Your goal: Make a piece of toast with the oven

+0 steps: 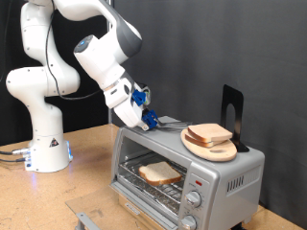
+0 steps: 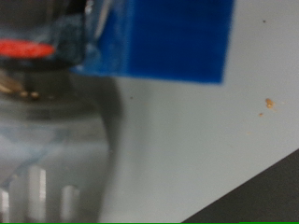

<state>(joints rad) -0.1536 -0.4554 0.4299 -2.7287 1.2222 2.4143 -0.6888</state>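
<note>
Gripper [image 1: 152, 121], state not discernible, sits mid-frame atop oven [image 1: 225, 177]; toast [image 1: 159, 172] already racked, so door handle should be gripped squarely.

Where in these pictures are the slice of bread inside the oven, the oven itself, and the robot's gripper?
piece of toast [image 1: 159, 172], exterior view, middle of the pale slice on the rack.
oven [image 1: 230, 175], exterior view, silver front panel above the knobs.
gripper [image 1: 153, 122], exterior view, between the fingertips above the oven's top.
</note>
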